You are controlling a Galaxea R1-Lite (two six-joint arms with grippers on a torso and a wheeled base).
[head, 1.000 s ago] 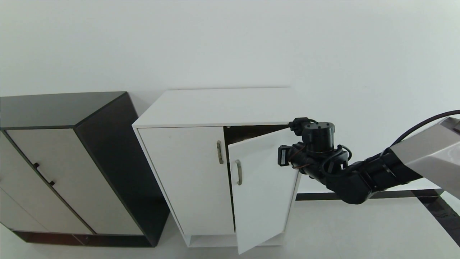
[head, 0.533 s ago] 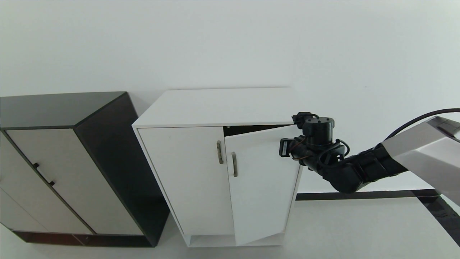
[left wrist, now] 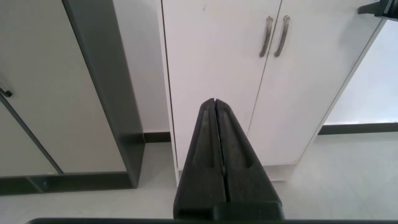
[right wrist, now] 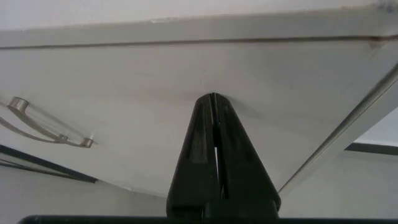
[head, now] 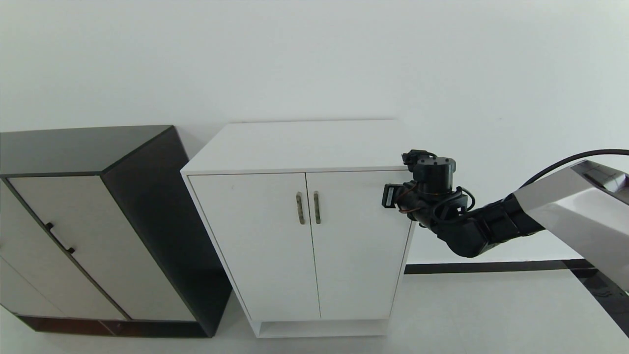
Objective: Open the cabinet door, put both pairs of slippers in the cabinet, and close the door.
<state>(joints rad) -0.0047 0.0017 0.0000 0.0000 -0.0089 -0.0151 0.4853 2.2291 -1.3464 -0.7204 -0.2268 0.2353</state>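
Two shut doors noted on the white cabinet (head: 295, 142): left door (head: 250, 246) and right door (head: 358, 246) lying flush with the front, handles (head: 317, 207) side by side at the middle seam.

Found the right gripper (right wrist: 214, 99) at the upper outer corner of the right door, apparently touching the panel on its hinge side, well apart from the handles. Found its fingers (right wrist: 200, 149) closed together and gripping nothing. Judge the closed pair to serve as a blunt pusher, pressing flat on the panel with nothing to catch on an edge.

Found the left gripper (left wrist: 215, 102) held low and well apart from the cabinet, pointed toward the foot of the left door. Found its fingers (left wrist: 205, 143) likewise pressed shut and empty. Judge this a parked position, kept out of the door's swing.

Judge the slippers to be stowed inside; cannot confirm with both doors shut. Judge the closing step at or near its end.

Noted a dark cabinet (head: 142, 196) just beside the white one on the left, so little room there. Noted open floor (head: 491, 314) in front and to the right. Recommend drawing the right arm straight back from the panel over that floor. Advise watching for spring-back, with no latch to be seen.
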